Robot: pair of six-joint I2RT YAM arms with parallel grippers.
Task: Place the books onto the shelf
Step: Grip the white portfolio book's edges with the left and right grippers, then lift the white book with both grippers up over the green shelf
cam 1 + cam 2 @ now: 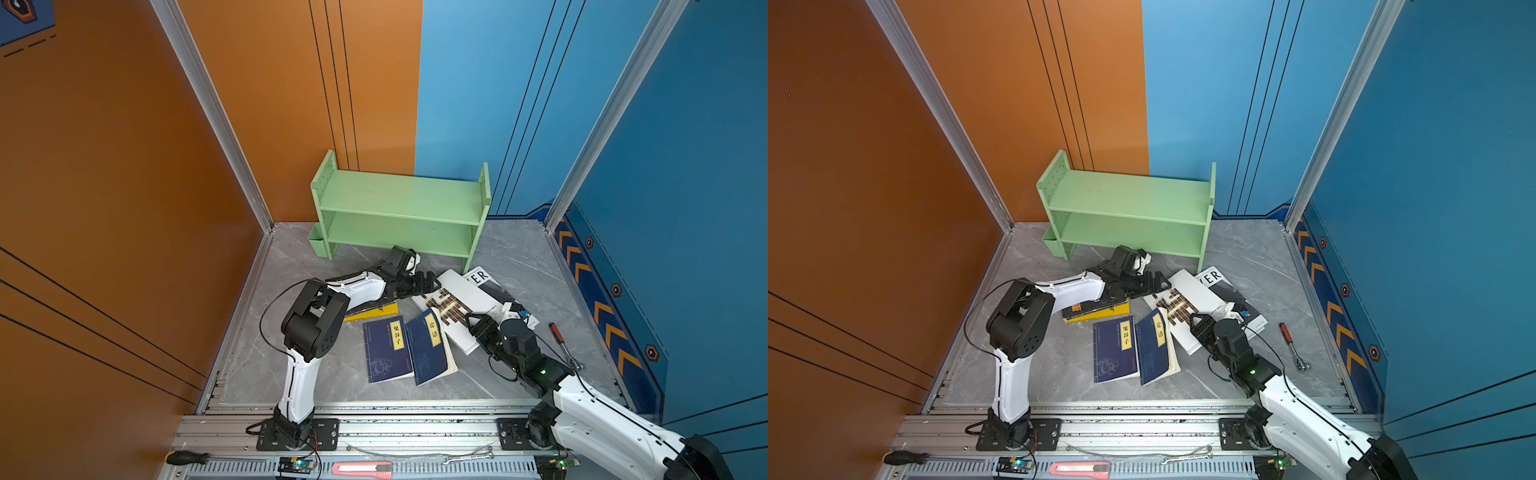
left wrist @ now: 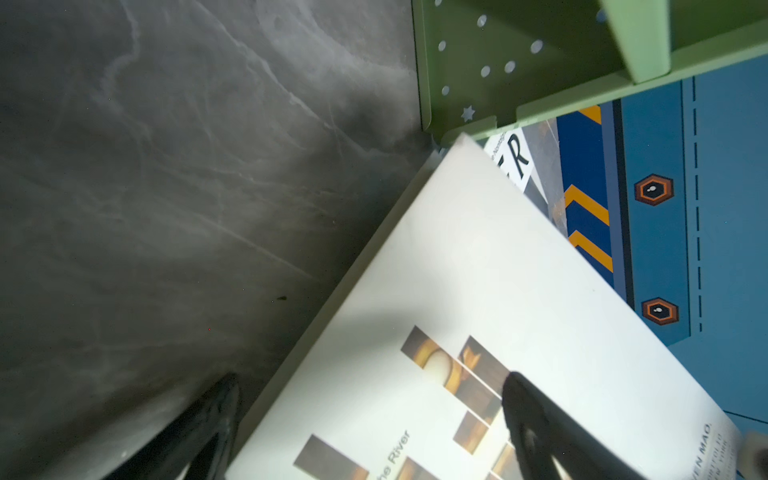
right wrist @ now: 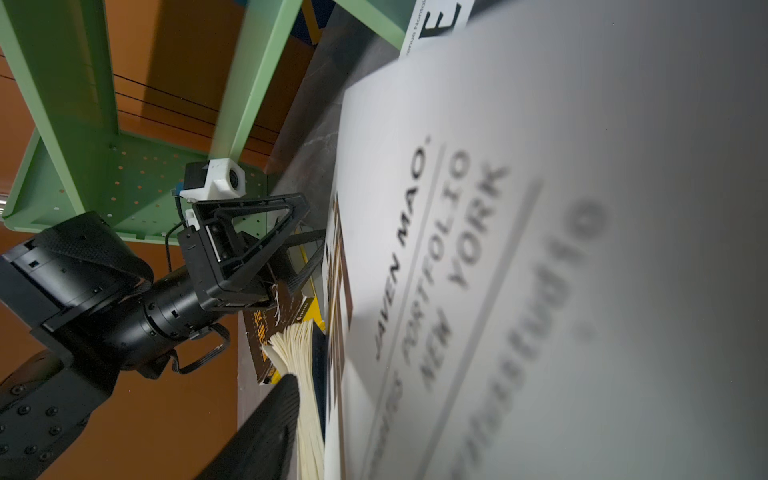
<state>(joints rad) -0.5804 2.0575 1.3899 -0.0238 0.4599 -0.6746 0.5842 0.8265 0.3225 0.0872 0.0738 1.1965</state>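
White barred book (image 1: 457, 291) between two hands; shelf (image 1: 399, 195) bare, nothing shelved yet.
Left hand (image 1: 428, 284) gapes wide astride that book's far edge, one finger (image 2: 540, 415) over the cover, the other over the surface (image 1: 332, 374), gripping nothing. Right hand (image 1: 476, 326) sits at the near edge; it is closing but grips nothing yet. The book rests on the LOVER book (image 1: 484, 277), its corner just beside the shelf's right leg: tight there. Two navy books (image 1: 386, 353), a black book (image 1: 1077, 309) and a yellow book (image 1: 1121, 308) lie near. All six are left. Open surface lies before the shelf's left half; a tool (image 1: 557, 332) flanks the right arm.
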